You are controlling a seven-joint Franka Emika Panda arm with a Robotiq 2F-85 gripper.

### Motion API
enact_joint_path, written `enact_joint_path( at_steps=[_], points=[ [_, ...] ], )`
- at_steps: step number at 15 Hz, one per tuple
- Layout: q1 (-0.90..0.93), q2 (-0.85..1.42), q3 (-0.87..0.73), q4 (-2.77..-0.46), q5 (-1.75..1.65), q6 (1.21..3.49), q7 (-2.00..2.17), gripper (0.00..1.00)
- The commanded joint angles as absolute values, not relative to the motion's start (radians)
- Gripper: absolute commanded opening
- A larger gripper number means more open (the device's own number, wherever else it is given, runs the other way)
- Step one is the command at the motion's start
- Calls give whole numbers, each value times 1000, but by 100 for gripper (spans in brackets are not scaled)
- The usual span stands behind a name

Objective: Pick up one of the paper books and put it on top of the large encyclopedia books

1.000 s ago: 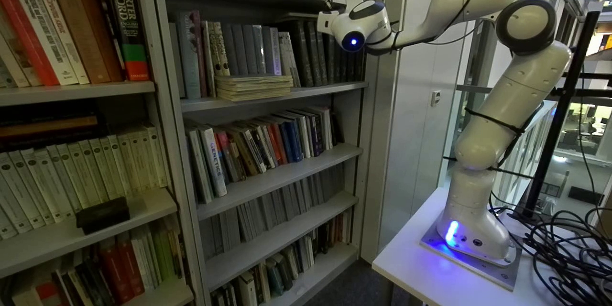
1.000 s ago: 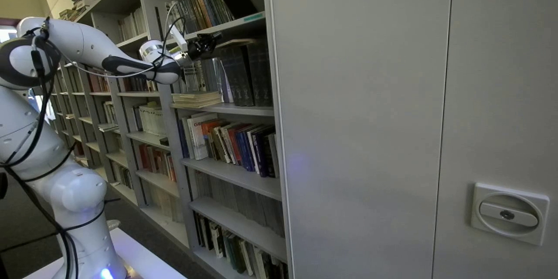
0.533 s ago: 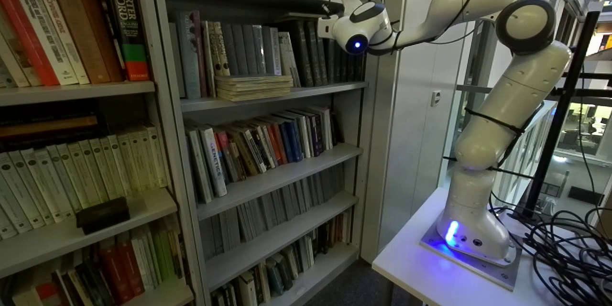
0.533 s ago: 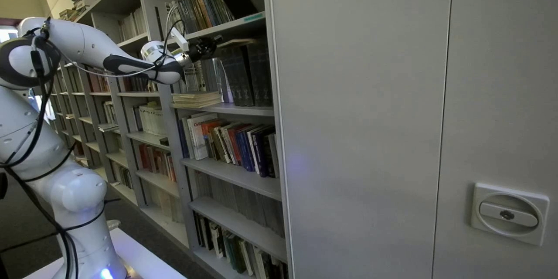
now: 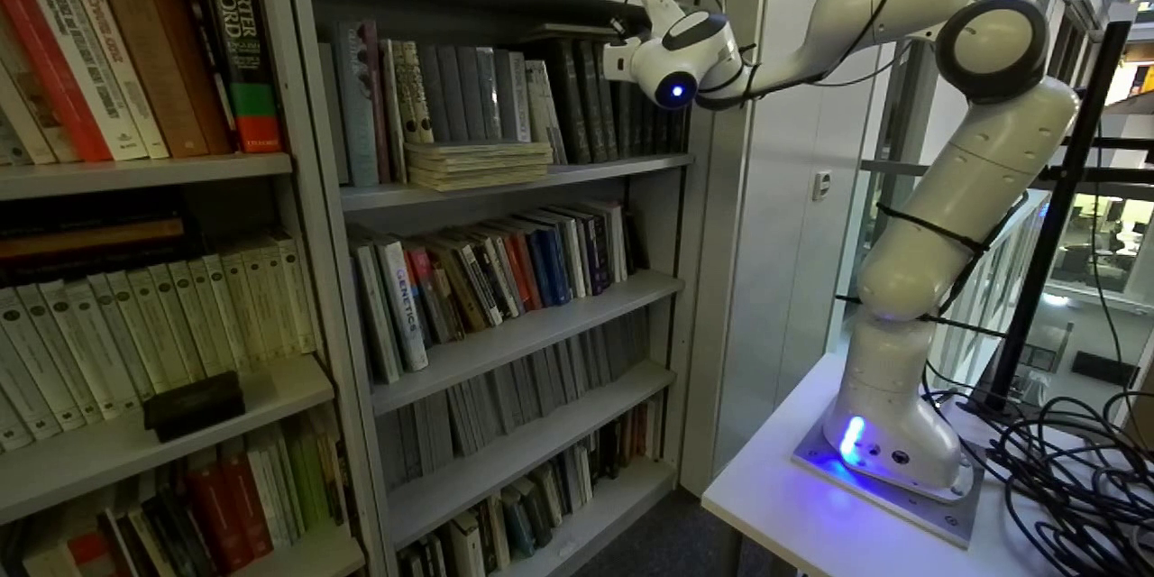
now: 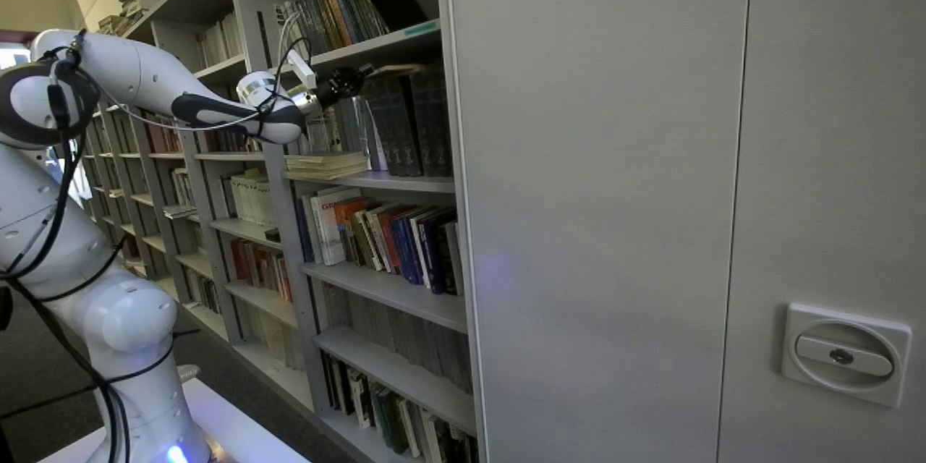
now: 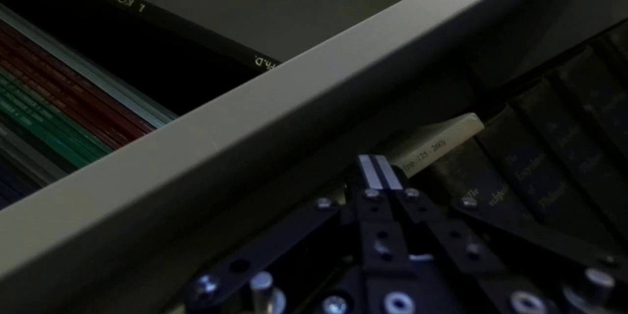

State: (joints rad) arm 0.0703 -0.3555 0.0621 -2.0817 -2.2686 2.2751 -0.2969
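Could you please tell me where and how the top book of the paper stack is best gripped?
Probably take the top book by its outward edge, from the open front of the shelf, fingers above and below that edge: it lies flat on the stack, and upright books stand behind it.

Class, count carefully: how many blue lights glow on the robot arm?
2, in an exterior view: a wrist light near the outer end of the arm, and a base light at its bottom. Others may be hidden.

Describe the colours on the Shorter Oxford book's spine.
The spine runs black, green, red from top down, clearest in an exterior view.
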Motion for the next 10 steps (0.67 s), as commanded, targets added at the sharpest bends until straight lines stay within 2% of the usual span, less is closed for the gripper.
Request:
enact_joint_path(
  at_steps=[1,10],
  points=[
    [54,-392,58,-2122,-2293,2293,-306,0],
    [55,-362,64,-2089,-2300,2287,-310,0]
  ],
)
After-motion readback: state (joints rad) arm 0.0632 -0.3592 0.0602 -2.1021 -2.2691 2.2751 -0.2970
